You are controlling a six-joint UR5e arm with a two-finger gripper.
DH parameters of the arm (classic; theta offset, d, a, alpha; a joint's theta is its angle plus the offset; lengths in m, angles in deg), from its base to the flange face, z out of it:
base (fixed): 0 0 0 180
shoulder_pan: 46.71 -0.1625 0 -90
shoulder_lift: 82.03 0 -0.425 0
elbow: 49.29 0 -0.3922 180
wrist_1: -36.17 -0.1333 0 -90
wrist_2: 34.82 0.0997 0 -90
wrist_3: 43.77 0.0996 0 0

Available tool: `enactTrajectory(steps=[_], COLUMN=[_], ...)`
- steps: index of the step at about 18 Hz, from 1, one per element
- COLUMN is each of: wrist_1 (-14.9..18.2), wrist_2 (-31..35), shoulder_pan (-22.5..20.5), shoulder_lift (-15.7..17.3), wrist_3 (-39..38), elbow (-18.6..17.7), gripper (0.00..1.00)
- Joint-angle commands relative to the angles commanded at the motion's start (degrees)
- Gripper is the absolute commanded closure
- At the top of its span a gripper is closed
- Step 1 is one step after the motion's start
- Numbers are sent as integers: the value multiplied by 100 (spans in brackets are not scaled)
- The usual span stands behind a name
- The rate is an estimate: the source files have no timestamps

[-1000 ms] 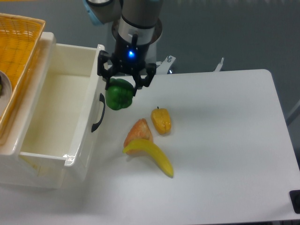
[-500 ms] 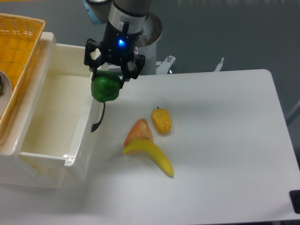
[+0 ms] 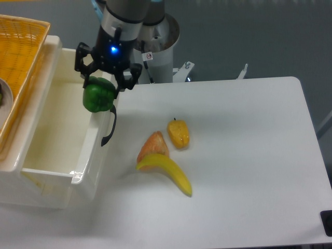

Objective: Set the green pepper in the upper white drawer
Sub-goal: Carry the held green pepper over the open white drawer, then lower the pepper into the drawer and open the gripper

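Observation:
My gripper [image 3: 101, 83] is shut on the green pepper [image 3: 98, 97], a glossy dark-green lumpy pepper. It holds the pepper in the air, right over the front wall of the upper white drawer [image 3: 89, 150]. The drawer is a cream-white box pulled open at the left, with a black curved handle [image 3: 109, 128] on its front. Its inside shows nothing in it.
An orange woven basket [image 3: 21, 57] sits on top of the cabinet at the far left. On the white table [image 3: 249, 171] lie a yellow-orange pepper [image 3: 178, 133], an orange wedge-shaped piece [image 3: 153, 145] and a yellow banana [image 3: 167, 174].
My gripper has carried the green pepper to the left, from above the table beside the handle to over the drawer's front wall. The other things have not moved.

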Motion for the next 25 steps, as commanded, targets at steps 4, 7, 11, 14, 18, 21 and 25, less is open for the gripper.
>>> enactTrajectory(steps=[4,7,11,14,18,21,25], wrist_1=[0,0,-9,-9,-26,-26,-26], wrist_2=[9,18,18,18,18,0,9], shoulder_pan=[70,149,246,281,351,369,448], shoulder_lift=[-53,-141,-167,-202,-237,-237,-229], wrist_3=[9,9,9,17,17,17,9], elbow=[-35,-35,-35,-35,-35,-18,-18], gripper=[33,32,32,32,31,31,31])
